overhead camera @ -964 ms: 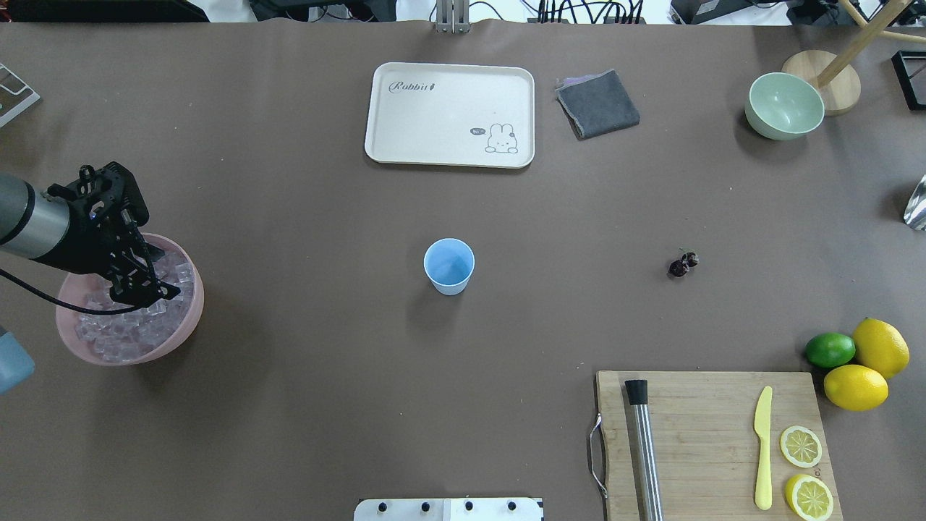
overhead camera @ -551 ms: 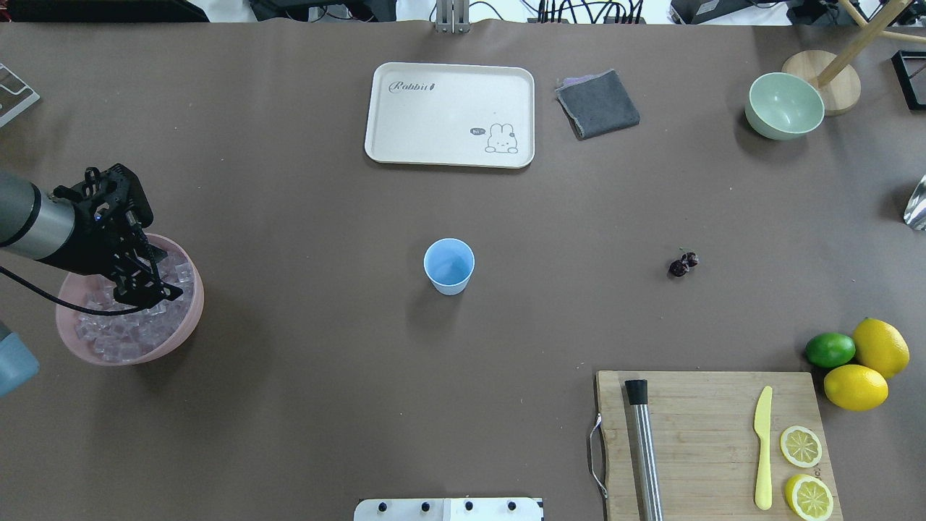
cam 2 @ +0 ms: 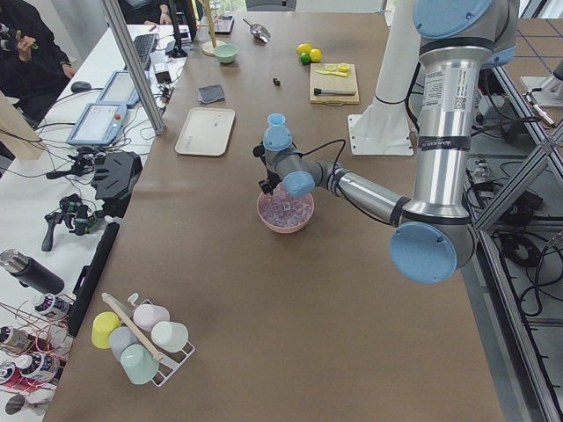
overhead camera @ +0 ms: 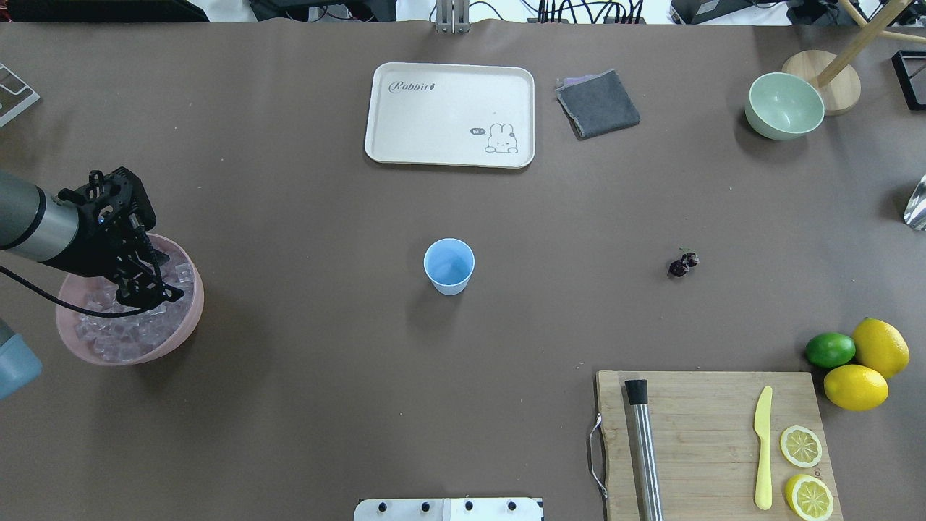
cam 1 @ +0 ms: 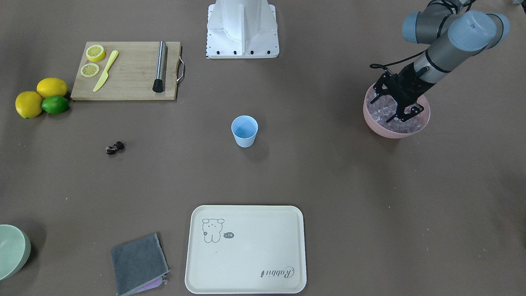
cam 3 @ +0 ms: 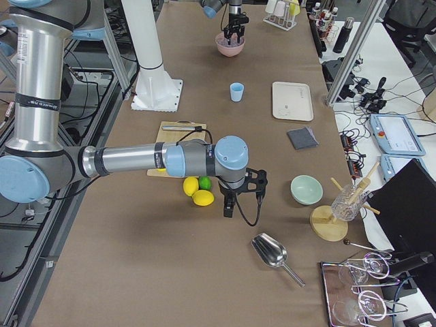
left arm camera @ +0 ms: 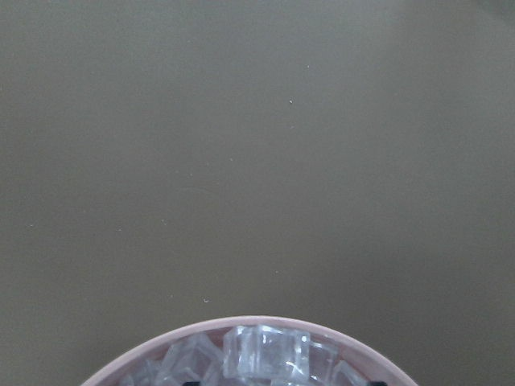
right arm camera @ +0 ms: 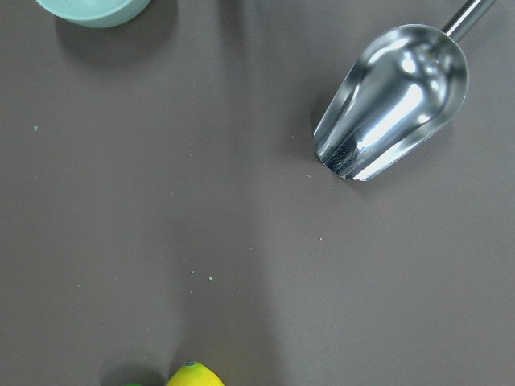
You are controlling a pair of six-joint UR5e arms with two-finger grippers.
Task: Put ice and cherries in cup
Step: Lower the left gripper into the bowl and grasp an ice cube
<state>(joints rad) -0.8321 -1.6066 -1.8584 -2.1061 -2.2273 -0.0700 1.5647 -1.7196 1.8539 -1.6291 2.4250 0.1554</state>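
The light blue cup (overhead camera: 448, 264) (cam 1: 244, 129) stands upright mid-table. The dark cherries (overhead camera: 683, 264) (cam 1: 114, 148) lie on the table to its right in the overhead view. The ice (overhead camera: 123, 336) (left arm camera: 265, 354) fills a pink bowl (overhead camera: 192, 318) (cam 1: 394, 133) at the table's left. My left gripper (overhead camera: 152, 295) (cam 1: 399, 118) points down into that bowl, its fingers apart above the cubes. My right gripper (cam 3: 230, 208) shows only in the exterior right view, near the lemons, and it is open.
A cream tray (overhead camera: 448, 114), a grey cloth (overhead camera: 597, 103) and a pale green bowl (overhead camera: 785, 105) sit along the far side. The cutting board (overhead camera: 709, 434) carries a muddler, a knife and lemon halves. Two lemons and a lime (overhead camera: 830, 349) lie beside it. A metal scoop (right arm camera: 390, 100) is at the right end.
My left wrist has shifted slightly over the pink bowl, with its fingertips still above the cubes. Cup and cherries have not moved.
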